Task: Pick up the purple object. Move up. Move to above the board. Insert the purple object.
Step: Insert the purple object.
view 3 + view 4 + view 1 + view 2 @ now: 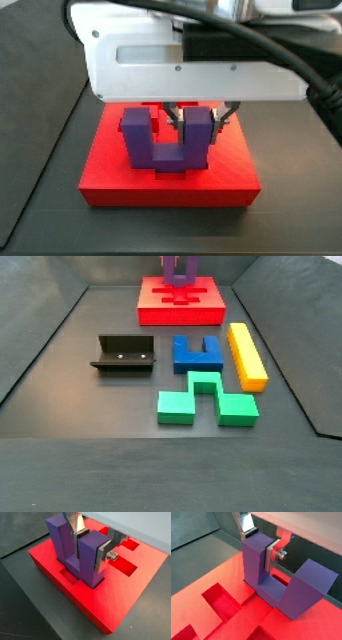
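The purple object [83, 562] is a U-shaped block standing prongs up, with its base down in a slot of the red board [120, 597]. My gripper [88, 543] is shut on one prong, with silver fingers [104, 554] pressed on both of its sides. The same grip shows in a wrist view [258, 547], with the free prong [308, 587] beside it. In a side view the gripper [197, 118] hangs over the board [167, 185] and holds the purple object [167, 140]. In a side view the purple object [181, 271] stands on the board [160, 311] at the far end.
On the dark floor in front of the board are the fixture [123, 354], a blue arch-shaped block [198, 353], a long yellow bar [246, 354] and a green notched block [205, 398]. Sloped walls surround the floor.
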You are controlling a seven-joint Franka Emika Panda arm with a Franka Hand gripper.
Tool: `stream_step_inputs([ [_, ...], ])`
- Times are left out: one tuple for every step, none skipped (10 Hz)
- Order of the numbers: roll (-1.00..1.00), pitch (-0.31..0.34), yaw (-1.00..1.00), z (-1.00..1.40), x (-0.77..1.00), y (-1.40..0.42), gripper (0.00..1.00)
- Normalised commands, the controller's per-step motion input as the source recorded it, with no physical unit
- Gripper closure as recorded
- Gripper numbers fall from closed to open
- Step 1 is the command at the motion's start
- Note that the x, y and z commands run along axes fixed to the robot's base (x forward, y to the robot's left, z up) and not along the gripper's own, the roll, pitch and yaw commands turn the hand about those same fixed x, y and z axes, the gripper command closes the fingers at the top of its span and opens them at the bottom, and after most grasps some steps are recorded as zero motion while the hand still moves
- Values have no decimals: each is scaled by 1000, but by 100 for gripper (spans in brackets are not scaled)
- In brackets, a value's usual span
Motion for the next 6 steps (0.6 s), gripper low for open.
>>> stream_step_inputs([
  [110, -60, 0, -837, 0, -69, 100],
  [144, -50, 0, -883, 0, -60, 100],
  [201, -1, 0, -831, 23, -89, 100],
  [177, 0, 0, -794, 9, -89, 100],
  [0, 0, 0, -134, 0, 0, 100],
  [0, 0, 0, 0, 0, 0, 100],
])
